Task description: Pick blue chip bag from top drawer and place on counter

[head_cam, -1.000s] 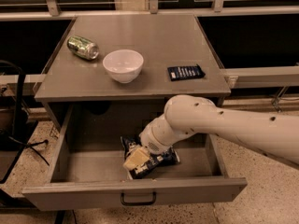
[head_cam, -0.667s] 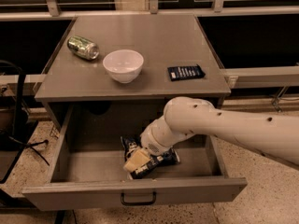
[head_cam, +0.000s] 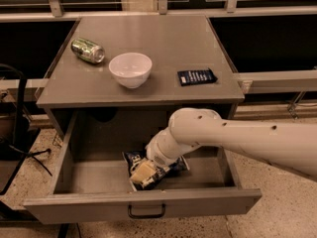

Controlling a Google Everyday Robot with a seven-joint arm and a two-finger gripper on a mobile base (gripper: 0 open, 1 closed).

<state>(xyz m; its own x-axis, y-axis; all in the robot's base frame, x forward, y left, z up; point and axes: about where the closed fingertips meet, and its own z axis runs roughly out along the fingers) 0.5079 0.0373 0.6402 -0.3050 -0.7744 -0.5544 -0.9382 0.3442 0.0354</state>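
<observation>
Gripper [head_cam: 144,172] down in open top drawer [head_cam: 143,201], on blue chip bag [head_cam: 174,166] nr front wall; grip state: can't tell.

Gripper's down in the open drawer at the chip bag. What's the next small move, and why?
Probably closing the gripper further. The gripper sits on the blue chip bag, which lies on the floor of the top drawer, below its walls; the bag must be gripped before going to the counter.

Below the smooth, matte grey metal square counter [head_cam: 163,48], the pale plastic gripper [head_cam: 144,173] rests on the crinkled, glossy blue foil chip bag [head_cam: 174,166].
</observation>
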